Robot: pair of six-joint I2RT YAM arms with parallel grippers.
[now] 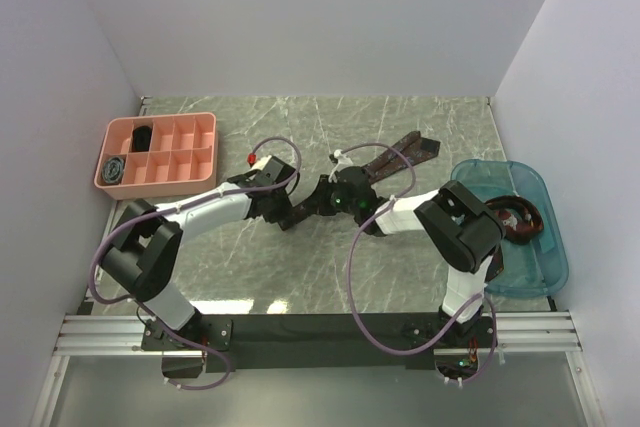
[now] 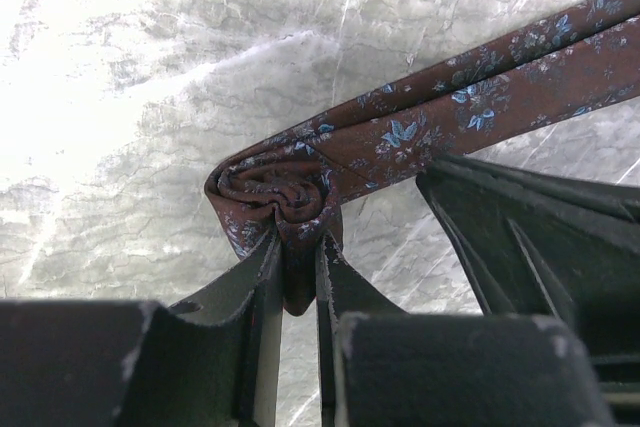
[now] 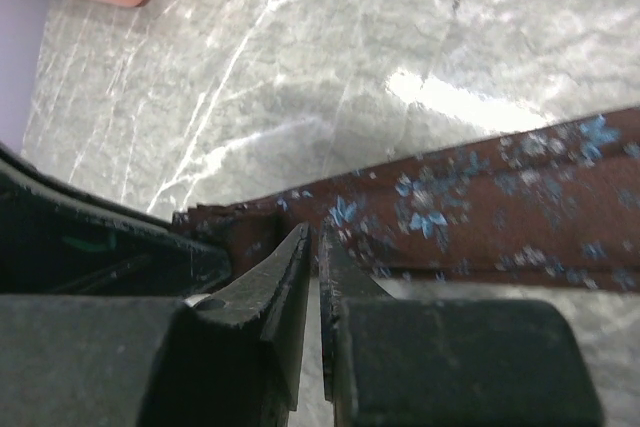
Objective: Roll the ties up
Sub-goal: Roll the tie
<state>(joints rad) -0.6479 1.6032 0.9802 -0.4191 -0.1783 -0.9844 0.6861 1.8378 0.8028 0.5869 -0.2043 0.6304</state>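
A grey marbled tabletop (image 1: 300,277) is seen in the top view, enclosed by white walls, with the two arms bolted at its near edge. The left arm (image 1: 190,212) is reached toward the middle of the tabletop and the right arm (image 1: 450,227) is bent inward to meet it there. A teal bin (image 1: 545,247) is set at the right edge of the tabletop, and a maroon tie (image 1: 520,219) is lying inside it. A pink divided tray (image 1: 160,119) is placed at the far left; a black coil (image 1: 142,135) is held in one of its far compartments and a grey-blue coil (image 1: 114,169) in its near left compartment. A brown-maroon tie (image 1: 415,150) with small blue flowers is stretched across the middle of the tabletop, its wide pointed end lying toward the far right and its other end drawn in between the two grippers. In the left wrist view that end is seen wound into a small tight roll (image 2: 285,192), from which the doubled strip is run off to the upper right. The left gripper (image 2: 298,277) is clamped on this roll: its fingers (image 2: 262,292) are drawn nearly together, with fabric pinched in the narrow gap and hanging through it. The right gripper (image 3: 312,277) is positioned just beside it, and its fingers (image 3: 285,277) are brought almost together, a thin slit being left, with the tips closed on the near edge of the strip.
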